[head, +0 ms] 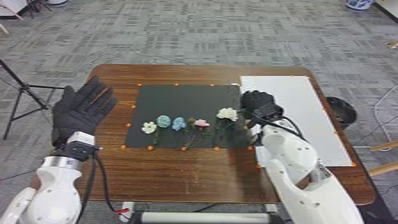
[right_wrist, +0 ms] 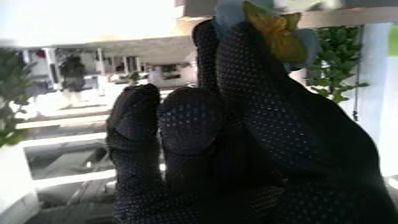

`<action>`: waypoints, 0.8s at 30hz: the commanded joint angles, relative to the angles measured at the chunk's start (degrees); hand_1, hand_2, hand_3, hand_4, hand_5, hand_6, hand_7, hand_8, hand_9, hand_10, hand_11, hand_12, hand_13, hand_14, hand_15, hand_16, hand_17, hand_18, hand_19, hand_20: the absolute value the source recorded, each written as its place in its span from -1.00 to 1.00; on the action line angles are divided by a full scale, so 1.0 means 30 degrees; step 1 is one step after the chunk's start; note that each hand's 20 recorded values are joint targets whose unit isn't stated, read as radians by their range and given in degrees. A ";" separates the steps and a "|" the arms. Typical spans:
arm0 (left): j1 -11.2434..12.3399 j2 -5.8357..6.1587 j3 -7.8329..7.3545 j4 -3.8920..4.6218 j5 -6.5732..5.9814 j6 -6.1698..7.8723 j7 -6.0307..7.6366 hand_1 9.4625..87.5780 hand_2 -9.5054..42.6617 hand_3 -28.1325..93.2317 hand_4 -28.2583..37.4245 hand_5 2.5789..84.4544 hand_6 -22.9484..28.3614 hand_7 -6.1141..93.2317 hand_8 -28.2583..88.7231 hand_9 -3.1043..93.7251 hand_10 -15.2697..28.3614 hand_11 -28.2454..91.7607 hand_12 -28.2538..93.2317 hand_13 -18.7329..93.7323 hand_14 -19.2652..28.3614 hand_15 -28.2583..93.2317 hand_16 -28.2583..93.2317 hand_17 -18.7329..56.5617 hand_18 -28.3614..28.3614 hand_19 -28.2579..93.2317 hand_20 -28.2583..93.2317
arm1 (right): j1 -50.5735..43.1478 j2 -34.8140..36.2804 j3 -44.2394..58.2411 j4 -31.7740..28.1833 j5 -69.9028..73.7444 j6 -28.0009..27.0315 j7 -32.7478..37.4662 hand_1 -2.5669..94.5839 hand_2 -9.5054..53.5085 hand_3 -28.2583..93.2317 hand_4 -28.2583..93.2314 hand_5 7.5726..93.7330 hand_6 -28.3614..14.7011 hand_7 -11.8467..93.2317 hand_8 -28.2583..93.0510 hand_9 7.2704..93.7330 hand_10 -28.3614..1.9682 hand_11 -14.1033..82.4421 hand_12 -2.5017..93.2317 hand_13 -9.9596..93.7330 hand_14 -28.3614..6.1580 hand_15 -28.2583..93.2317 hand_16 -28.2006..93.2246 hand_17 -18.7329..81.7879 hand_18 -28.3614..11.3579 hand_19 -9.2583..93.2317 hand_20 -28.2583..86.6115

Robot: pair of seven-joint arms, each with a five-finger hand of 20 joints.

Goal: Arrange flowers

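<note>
We see the right hand (head: 258,103), fingers curled, apparently pinching a yellow-and-pale flower (right_wrist: 281,41) at their tips; a loose pinch could drop it. Moving sideways might snag the white flower (head: 227,114) nearby on the black mat (head: 164,100). Our left hand (head: 78,114) is open.

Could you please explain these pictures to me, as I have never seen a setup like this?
This is a robot with two white arms ending in black-gloved hands. The head view looks down from its head; the right wrist view comes from its right wrist.

On the brown wooden table are a black mat and a white panel. A row of white, bluish and pink flowers lies on the mat. The left hand is open and empty at the table's left. The right hand is by the mat's right edge, with a yellow-centred flower against it; whether it is gripped, I cannot tell.
</note>
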 commanded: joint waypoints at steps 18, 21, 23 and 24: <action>-0.0040 0.0008 0.0022 -0.0045 -0.0089 -0.0013 -0.0043 -0.56 0.07 0.54 -1.00 -0.05 0.19 -0.68 -0.67 -0.25 0.30 -0.23 -0.41 -0.22 0.42 -0.14 -0.60 -0.70 0.54 0.08 -0.39 | -0.1578 0.0496 -0.0205 -0.1379 0.0350 -0.0912 0.0152 0.28 -1.00 0.56 -1.00 0.42 0.27 -0.19 -0.53 0.68 0.32 -0.42 -0.02 0.60 0.24 0.64 0.03 0.18 -0.67 0.83 0.18; 0.0051 0.0013 -0.0059 -0.0087 -0.0193 -0.0070 -0.0011 -0.56 0.06 0.54 -1.00 -0.05 0.19 -0.68 -0.67 -0.25 0.30 -0.23 -0.41 -0.22 0.42 -0.14 -0.60 -0.70 0.53 0.07 -0.39 | -0.1639 0.0493 -0.0221 -0.1452 0.0345 -0.1023 0.0074 0.28 -1.00 0.56 -1.00 0.42 0.26 -0.21 -0.53 0.68 0.31 -0.42 -0.03 0.59 0.24 0.64 0.03 0.18 -0.67 0.83 0.18; -0.0011 0.0019 -0.0051 -0.0066 -0.0190 -0.0015 -0.0008 -0.56 0.06 0.54 -1.00 -0.05 0.19 -0.68 -0.67 -0.25 0.30 -0.23 -0.41 -0.22 0.42 -0.14 -0.60 -0.70 0.53 0.07 -0.39 | -0.1632 0.0503 -0.0248 -0.1493 0.0332 -0.1047 0.0077 0.27 -1.00 0.55 -1.00 0.43 0.26 -0.22 -0.53 0.68 0.31 -0.43 -0.03 0.59 0.23 0.64 0.03 0.18 -0.67 0.84 0.18; 0.0008 0.0012 -0.0059 -0.0071 -0.0185 -0.0027 -0.0017 -0.56 0.06 0.54 -1.00 -0.05 0.19 -0.68 -0.67 -0.25 0.30 -0.23 -0.41 -0.22 0.42 -0.14 -0.60 -0.70 0.53 0.07 -0.39 | -0.1648 0.0462 -0.0219 -0.1487 0.0254 -0.1091 -0.0002 0.27 -1.00 0.55 -1.00 0.43 0.26 -0.22 -0.53 0.68 0.31 -0.43 -0.03 0.59 0.23 0.64 0.03 0.18 -0.67 0.83 0.18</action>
